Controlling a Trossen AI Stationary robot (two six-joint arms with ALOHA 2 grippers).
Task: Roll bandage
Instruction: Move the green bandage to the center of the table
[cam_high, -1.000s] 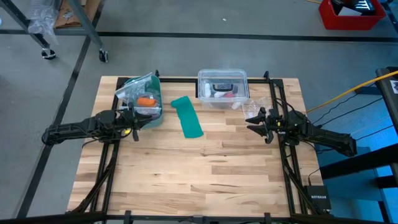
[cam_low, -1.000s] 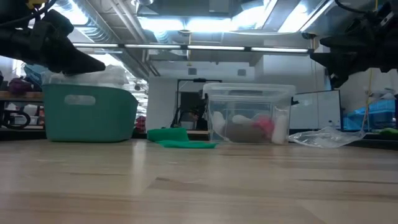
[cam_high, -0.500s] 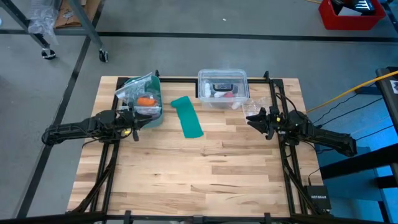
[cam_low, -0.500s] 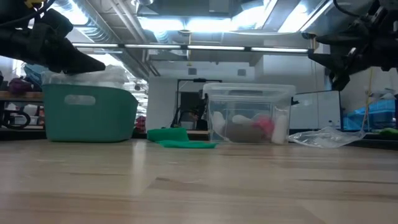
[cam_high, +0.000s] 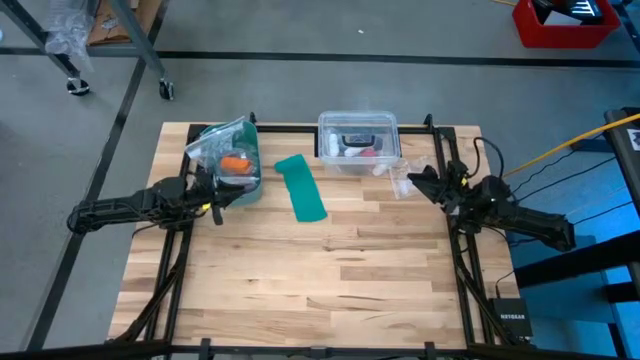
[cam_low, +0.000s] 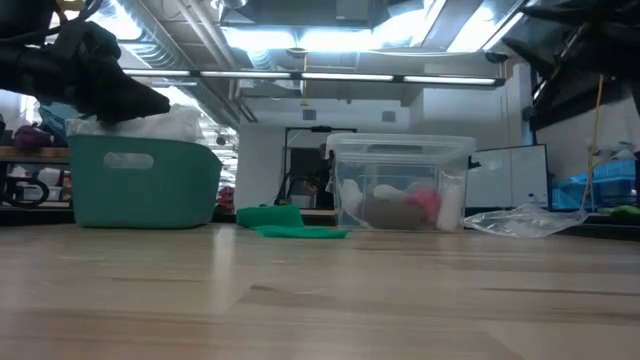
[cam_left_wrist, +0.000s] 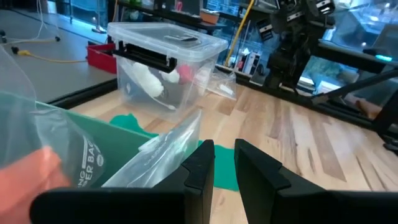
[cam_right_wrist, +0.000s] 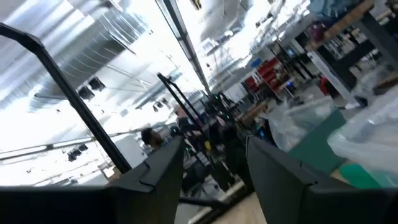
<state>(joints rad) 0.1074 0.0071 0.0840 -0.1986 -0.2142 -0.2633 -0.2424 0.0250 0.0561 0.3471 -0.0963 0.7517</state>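
Observation:
The teal-green bandage (cam_high: 300, 187) lies partly unrolled on the wooden table, its far end raised, between the teal basket (cam_high: 236, 168) and the clear box (cam_high: 358, 139). It also shows in the low view (cam_low: 285, 222) and the left wrist view (cam_left_wrist: 127, 121). My left gripper (cam_high: 213, 203) hovers by the basket's near side, left of the bandage; its fingers stand nearly together (cam_left_wrist: 224, 167) and hold nothing. My right gripper (cam_high: 418, 178) is open and empty at the table's right side, tipped upward, above a crumpled clear bag (cam_high: 400, 181).
The basket (cam_low: 145, 180) holds a clear plastic bag (cam_high: 222, 140) and an orange item (cam_high: 235, 162). The lidded clear box (cam_low: 400, 185) holds white and pink things. The crumpled clear bag (cam_low: 520, 220) lies right of the box. Bare wood fills the table's near half.
My right gripper has gone up and toward the table's far edge and has tipped upward, and it has risen in the low view's top right. The bandage has stayed where it was.

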